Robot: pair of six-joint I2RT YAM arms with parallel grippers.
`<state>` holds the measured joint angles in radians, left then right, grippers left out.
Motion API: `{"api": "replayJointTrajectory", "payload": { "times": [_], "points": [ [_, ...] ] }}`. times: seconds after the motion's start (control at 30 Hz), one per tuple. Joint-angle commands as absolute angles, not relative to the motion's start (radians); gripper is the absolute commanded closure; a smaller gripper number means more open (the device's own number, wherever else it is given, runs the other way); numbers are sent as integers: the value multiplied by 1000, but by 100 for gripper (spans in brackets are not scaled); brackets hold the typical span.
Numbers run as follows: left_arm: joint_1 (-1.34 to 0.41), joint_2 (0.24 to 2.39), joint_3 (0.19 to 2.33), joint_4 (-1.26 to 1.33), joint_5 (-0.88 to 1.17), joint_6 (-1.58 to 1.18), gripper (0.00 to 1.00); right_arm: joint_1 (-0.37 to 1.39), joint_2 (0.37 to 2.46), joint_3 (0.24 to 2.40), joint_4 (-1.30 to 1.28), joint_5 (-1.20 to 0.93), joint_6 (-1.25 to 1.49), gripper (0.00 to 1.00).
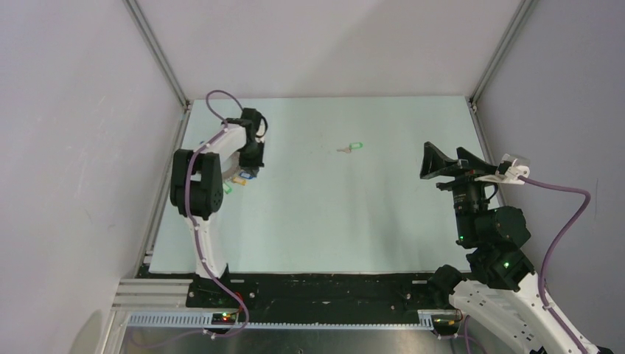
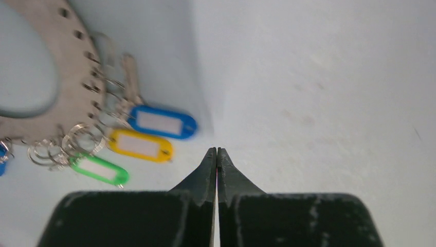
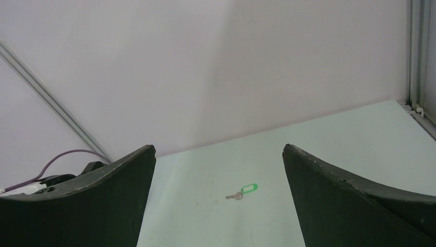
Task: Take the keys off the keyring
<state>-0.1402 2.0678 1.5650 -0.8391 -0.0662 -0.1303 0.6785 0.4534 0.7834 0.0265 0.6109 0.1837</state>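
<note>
The keyring [image 2: 69,67] is a curved grey metal band with a row of holes, lying at the table's left. Small wire rings [image 2: 77,140] hang from it with a silver key [image 2: 131,82] and blue [image 2: 162,122], yellow [image 2: 140,145] and green [image 2: 99,170] tags. My left gripper [image 2: 216,150] is shut and empty, just right of these tags; in the top view it [image 1: 250,168] hangs over the bunch [image 1: 237,180]. One loose key with a green tag [image 1: 351,147] lies mid-table, also in the right wrist view [image 3: 242,192]. My right gripper [image 3: 218,147] is open and empty, raised at the right [image 1: 451,164].
The enclosure's grey walls and metal corner posts [image 1: 158,55] border the pale table [image 1: 332,214]. The left arm's cable [image 1: 217,103] loops above its wrist. The left wall runs close to the keyring bunch.
</note>
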Motion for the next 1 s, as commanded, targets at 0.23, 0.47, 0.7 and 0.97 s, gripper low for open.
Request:
{"api": "replayJointTrajectory", "payload": {
  "times": [0.23, 0.47, 0.7, 0.97],
  "points": [
    [-135, 1912, 1578, -854, -261, -119, 3, 675, 457, 790, 40, 575, 214, 0],
    [-44, 2040, 1568, -882, -302, -70, 8, 673, 433, 790, 37, 583, 203, 0],
    [-44, 2183, 1610, -944, -282, -53, 59, 675, 408, 790, 32, 586, 197, 0],
    [-128, 2086, 1548, -950, -431, -44, 100, 673, 413, 789, 30, 597, 191, 0]
  ]
}}
